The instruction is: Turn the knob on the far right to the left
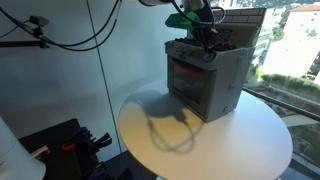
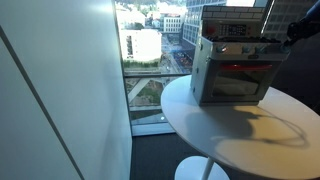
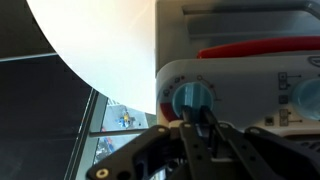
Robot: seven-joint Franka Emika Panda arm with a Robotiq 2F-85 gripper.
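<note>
Knob: we see a round light-blue plastic knob with a raised grip bar across its face; its lower edge is covered
Pose: it faces the wrist view head-on; the bar stands roughly upright there; we cannot tell which mark it points to
Seat: it sits in a pale round collar with small marks printed round it
Place: it is on the light control panel of a grey box-shaped toy oven, at the panel's end by the oven's corner; a second blue knob lies apart from it along the panel
Exterior views: the knob is small, but we can make it out in both
</note>
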